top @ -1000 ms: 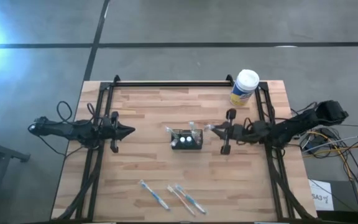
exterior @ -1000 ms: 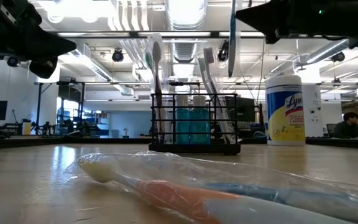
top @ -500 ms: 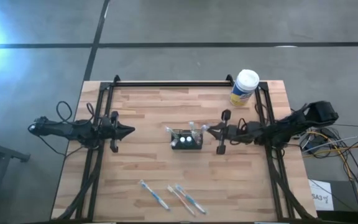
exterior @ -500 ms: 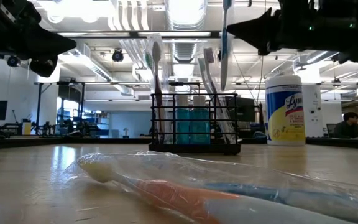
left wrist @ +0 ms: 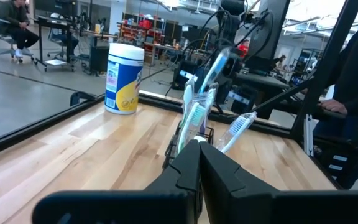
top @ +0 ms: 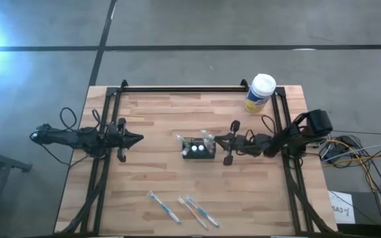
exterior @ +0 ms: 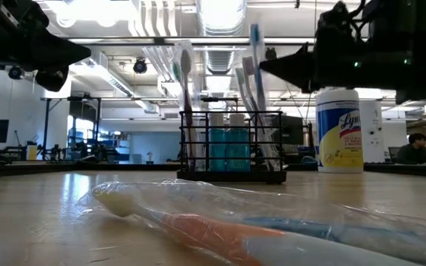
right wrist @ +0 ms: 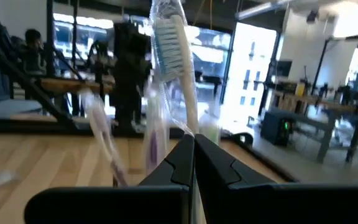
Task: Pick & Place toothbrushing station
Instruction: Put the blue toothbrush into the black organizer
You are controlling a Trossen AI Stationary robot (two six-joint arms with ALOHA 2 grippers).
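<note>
one black wire-mesh caddy [top: 198, 149] on pale wood-plank table [top: 151, 178].

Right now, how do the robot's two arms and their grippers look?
Both arms are dark and slender, with black cables looping along them. The left gripper and right gripper each end in two black fingers that taper to a point, behind a short black crossbar.

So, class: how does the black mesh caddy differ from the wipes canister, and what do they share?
The caddy is black, rectangular open mesh; the canister is tall, round and solid, with white cap and yellow label. The caddy holds toothbrushes mid-table; the canister stands capped at the far right corner. Both stand upright on the wooden table.
</note>
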